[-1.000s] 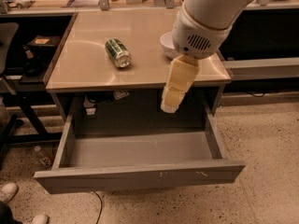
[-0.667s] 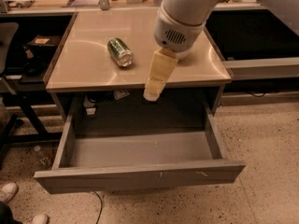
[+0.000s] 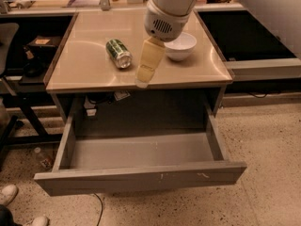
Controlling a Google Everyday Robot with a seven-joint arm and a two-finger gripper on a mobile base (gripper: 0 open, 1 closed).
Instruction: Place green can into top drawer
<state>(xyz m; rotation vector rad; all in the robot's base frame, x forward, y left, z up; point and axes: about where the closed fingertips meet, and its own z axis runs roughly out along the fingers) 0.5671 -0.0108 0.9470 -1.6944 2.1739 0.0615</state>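
Note:
The green can (image 3: 118,53) lies on its side on the beige table top (image 3: 84,69), left of centre, its silver end facing me. The top drawer (image 3: 141,178) is pulled wide open below the table, and its inside shows bare. My gripper (image 3: 143,79) hangs from the white arm over the table's front edge, a short way right of and nearer than the can, not touching it. It holds nothing that I can see.
A white bowl (image 3: 179,45) stands on the table right of the can, partly behind my arm. A dark chair (image 3: 9,69) and cables are at the left. A plastic bottle (image 3: 42,157) lies on the floor by the drawer's left side.
My gripper has moved left and toward the back, from above the drawer's right part to the table's front edge near the can. The can and drawer have not moved.

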